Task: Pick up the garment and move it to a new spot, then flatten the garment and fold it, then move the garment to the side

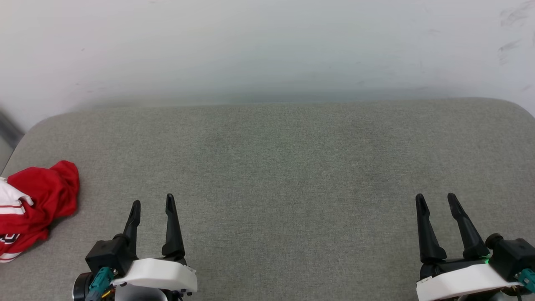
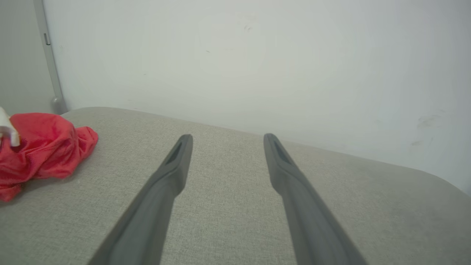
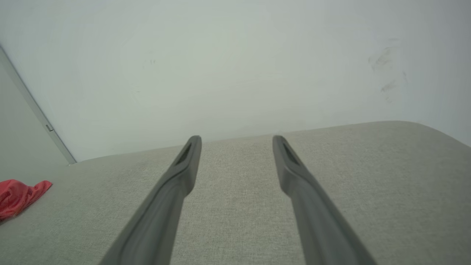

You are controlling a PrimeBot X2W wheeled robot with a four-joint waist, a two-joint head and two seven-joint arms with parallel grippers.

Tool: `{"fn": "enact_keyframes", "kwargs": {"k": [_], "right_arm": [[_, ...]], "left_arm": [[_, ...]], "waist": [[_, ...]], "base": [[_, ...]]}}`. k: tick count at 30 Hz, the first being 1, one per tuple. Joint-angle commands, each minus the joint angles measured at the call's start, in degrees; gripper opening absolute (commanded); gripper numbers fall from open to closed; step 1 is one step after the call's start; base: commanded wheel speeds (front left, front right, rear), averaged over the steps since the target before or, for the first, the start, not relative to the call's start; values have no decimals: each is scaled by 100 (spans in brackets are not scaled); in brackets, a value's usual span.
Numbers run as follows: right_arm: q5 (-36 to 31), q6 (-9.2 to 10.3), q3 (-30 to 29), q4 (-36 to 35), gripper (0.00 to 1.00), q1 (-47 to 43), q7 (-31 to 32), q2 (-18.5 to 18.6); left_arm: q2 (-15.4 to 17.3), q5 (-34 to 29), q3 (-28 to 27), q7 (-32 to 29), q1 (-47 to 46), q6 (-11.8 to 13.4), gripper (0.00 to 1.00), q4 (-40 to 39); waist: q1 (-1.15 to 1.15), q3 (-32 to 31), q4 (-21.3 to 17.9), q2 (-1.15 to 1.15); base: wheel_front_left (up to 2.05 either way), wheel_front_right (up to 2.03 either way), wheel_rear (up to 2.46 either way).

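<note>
The garment (image 1: 39, 200) lies crumpled in a loose heap at the far left end of the grey padded surface (image 1: 271, 167), partly cut off by the edge of the head view. It is mostly red. A white portion (image 1: 10, 196) sits at its left side, with red-and-white striped trim (image 1: 10, 209) just below it. A small dark marking lower down on the heap is too close to the frame edge to read. The heap is bunched and unfolded, and it rests directly on the surface.

The left gripper (image 1: 152, 200) is the nearer one. It sits to the right of the garment and slightly nearer the robot, with bare grey fabric between them and no contact. Its two dark fingers are spread apart and hold nothing. The left wrist view confirms this: the left gripper (image 2: 228, 137) shows parted fingers with only grey upholstery between them, and the garment (image 2: 40, 151) is off to the left, clear of both fingers.

The right gripper (image 1: 435, 196) is at the opposite end of the surface, well apart from the garment. Its fingers are likewise spread and empty. In the right wrist view, the right gripper (image 3: 236, 138) points across the open surface, and a red corner of the garment (image 3: 18, 197) shows at the far left edge.

A pale wall (image 1: 267, 50) rises behind the surface, with faint dark scuffs (image 1: 512, 25) towards the upper right. A narrow vertical strip (image 2: 48, 55) runs down the wall behind the garment.
</note>
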State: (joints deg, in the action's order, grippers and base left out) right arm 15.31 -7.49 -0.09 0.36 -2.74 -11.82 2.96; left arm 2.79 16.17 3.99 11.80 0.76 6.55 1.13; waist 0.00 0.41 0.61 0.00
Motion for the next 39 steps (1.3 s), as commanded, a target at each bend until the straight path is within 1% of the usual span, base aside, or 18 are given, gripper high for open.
{"fn": "enact_keyframes", "kwargs": {"k": [1,9,17,18,28,39], "right_arm": [[-111,0,4,-70,100,-60,-54,-11],[-388,0,-7,-127,100,-99,-141,-12],[-640,0,-41,-144,100,-165,-230,-14],[-700,0,-60,-137,100,-175,-256,-14],[-944,0,-83,-179,100,-227,-351,-15],[-730,1,-119,-117,100,-225,-342,-15]], "left_arm": [[12,-128,22,54,20,11,100,-64],[13,-452,55,142,86,17,100,-128],[13,-764,91,230,126,65,100,-155],[13,-876,103,258,148,92,100,-162],[13,-1188,113,356,219,144,100,-124],[13,-998,77,349,212,91,100,-24]], "waist": [[0,2,2,0],[0,-1,15,0],[0,-4,26,0],[0,-2,28,0],[0,11,26,0],[0,1,47,0]], "base": [[0,0,0],[0,0,0],[0,0,0],[0,0,0],[0,0,0],[0,0,0]]}}
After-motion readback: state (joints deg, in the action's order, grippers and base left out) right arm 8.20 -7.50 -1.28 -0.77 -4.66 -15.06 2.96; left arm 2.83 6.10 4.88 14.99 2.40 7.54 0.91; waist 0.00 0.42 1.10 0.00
